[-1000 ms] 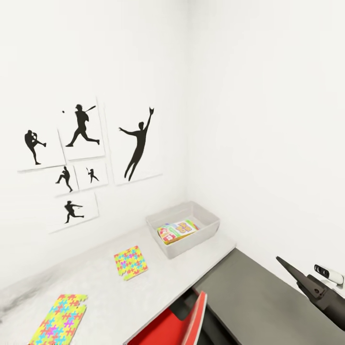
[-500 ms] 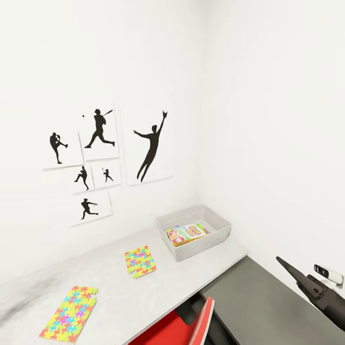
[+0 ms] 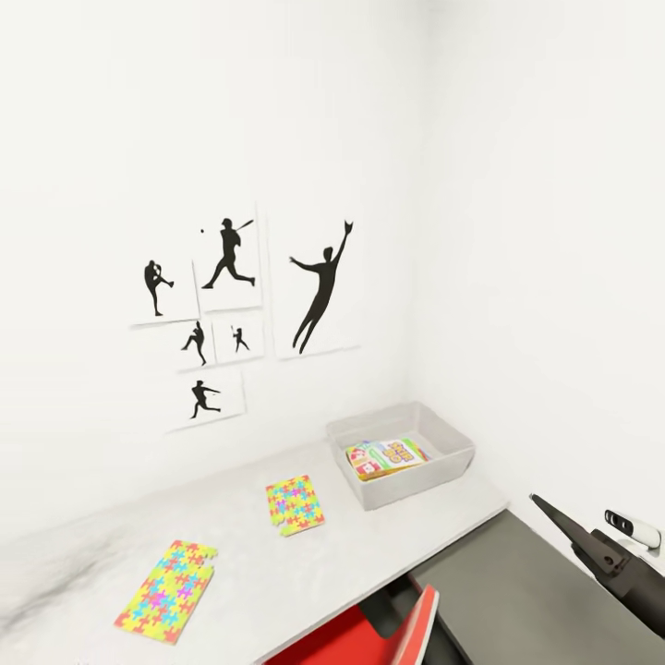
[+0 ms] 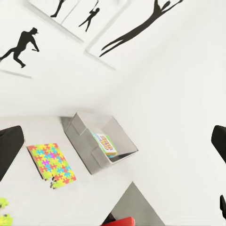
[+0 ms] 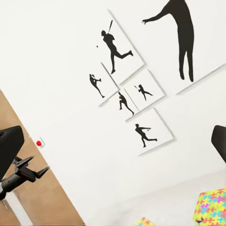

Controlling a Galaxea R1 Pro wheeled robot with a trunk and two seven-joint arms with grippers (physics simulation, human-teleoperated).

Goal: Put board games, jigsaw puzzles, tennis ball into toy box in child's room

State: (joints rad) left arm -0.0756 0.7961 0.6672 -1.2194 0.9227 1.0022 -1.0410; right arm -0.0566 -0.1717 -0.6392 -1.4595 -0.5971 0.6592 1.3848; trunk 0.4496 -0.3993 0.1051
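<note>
On the table [image 3: 397,545], both arms' jaws spread empty, a board game [image 3: 386,458] in the toy box [image 3: 434,480].

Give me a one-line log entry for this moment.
phase: approaching table | toy box: one board game inside | jigsaw puzzles: on table | end effectors: both open, empty

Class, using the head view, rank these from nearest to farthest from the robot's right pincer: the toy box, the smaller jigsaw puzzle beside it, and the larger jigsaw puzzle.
1. The toy box, at the table's right end, nearest the right pincer.
2. The smaller jigsaw puzzle, mid-table, just left of the box.
3. The larger jigsaw puzzle, far left near the table's front edge.
</note>
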